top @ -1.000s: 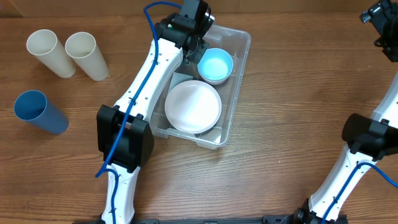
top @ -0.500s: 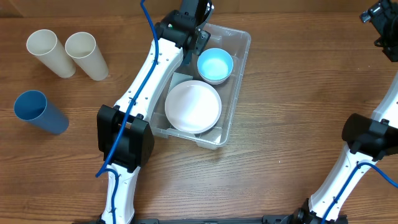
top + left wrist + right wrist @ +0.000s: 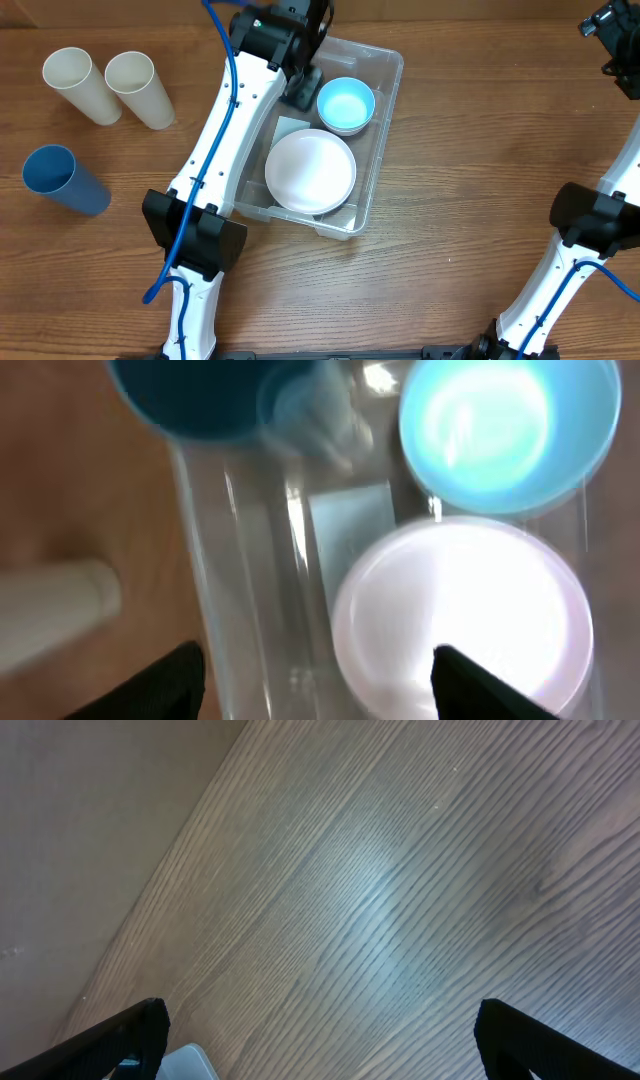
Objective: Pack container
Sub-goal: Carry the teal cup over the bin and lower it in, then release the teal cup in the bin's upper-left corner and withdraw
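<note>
Bowls [image 3: 310,170] in, cups [image 3: 140,90] waiting.
Left gripper [image 3: 320,680] spread, empty, above the left wall of the container [image 3: 390,90]; if I swing low toward the far-left cups, I'd clip it.

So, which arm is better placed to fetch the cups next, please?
Probably left: the cups lie on its side, its tool open and empty; the right arm sits far across.

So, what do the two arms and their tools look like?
The left arm and right arm have white shells, black joint blocks and a blue cable along each. The left tool and right tool have black fingers; no markings are readable.
</note>
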{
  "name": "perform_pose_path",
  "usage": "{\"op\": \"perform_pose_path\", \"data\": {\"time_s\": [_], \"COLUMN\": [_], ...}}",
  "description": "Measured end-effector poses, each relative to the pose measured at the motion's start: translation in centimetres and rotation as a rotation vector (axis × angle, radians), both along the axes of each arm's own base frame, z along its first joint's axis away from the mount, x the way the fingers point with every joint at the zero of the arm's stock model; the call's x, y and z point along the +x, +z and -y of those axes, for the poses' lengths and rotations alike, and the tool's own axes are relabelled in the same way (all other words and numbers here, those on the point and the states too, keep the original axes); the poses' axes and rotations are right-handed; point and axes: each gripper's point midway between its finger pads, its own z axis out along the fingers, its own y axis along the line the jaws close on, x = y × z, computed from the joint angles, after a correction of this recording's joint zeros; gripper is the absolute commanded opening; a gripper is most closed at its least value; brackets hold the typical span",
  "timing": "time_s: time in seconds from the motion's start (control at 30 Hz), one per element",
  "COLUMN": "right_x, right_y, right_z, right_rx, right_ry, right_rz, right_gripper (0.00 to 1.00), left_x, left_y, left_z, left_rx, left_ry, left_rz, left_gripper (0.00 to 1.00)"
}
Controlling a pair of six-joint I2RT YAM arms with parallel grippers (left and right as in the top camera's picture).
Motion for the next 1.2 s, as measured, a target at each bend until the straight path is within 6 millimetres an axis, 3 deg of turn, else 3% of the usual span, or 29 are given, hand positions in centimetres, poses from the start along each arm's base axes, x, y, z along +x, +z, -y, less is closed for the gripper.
{"op": "perform_pose_path", "data": {"time_s": [0.1, 0.27, 0.4, 0.57, 0.73, 0.87, 1.0, 1.2], "right_x": [0.0, 0.0, 0.0, 0.0, 0.0, 0.0, 0.0, 0.0], "right_y": [0.0, 0.0, 0.0, 0.0, 0.0, 0.0, 0.0, 0.0], "right_z": [0.0, 0.0, 0.0, 0.0, 0.0, 0.0, 0.0, 0.0], "right_rx": [0.0, 0.0, 0.0, 0.0, 0.0, 0.0, 0.0, 0.0], "right_ry": [0.0, -0.001, 0.0, 0.0, 0.0, -0.001, 0.0, 0.0], "right_rz": [-0.001, 0.0, 0.0, 0.0, 0.0, 0.0, 0.0, 0.0], "right_gripper": [1.0, 1.0, 1.0, 1.0, 1.0, 1.0, 1.0, 1.0], "left_x": [-2.3, -4.3, -6.2, -7.9, -8.0, -9.8, -10.4, -9.6], "left_y": [-1.2, -3.9, -6.4, -8.0, -8.2, -8.1, -8.0, -7.9], "left_z": [-0.7, -1.2, -1.0, 0.1, 6.7, 11.8, 13.5, 13.2], "left_rx": [0.026, 0.051, 0.039, 0.038, -0.006, -0.019, -0.007, -0.003], "left_ry": [0.006, 0.024, 0.031, 0.008, -0.142, -0.282, -0.329, -0.322], "left_rz": [-0.107, -0.226, -0.337, -0.406, -0.302, -0.248, -0.211, -0.191], "left_gripper": [0.72, 0.69, 0.65, 0.65, 0.7, 0.72, 0.72, 0.73]}}
